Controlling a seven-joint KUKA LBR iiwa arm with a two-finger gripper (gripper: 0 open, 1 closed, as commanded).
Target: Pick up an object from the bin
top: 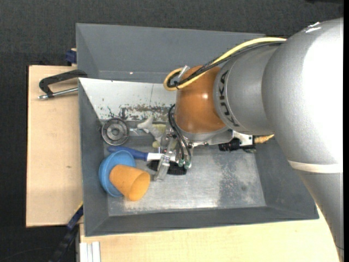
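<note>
- The blue plastic bowl (116,165) lies at the left side of the bin (240,187). A separate brush's thin handle runs right toward the gripper (165,161), and an orange cup (131,183) rests on the bowl.
- The bowl looks light, stiff and smooth. The rim seems the best hold, though the cup may tumble off.
- The gripper hangs low at the brush's head, touching or nearly so; whether it is open or closed cannot be told.
- A grey metal ring (115,131) lies just behind the bowl.

You are seeing the gripper (164,166) hovering mid-frame, just right of a blue bowl (113,164). An orange cone (131,183) is lying on that bowl, below a round metal piece (115,131).
</note>
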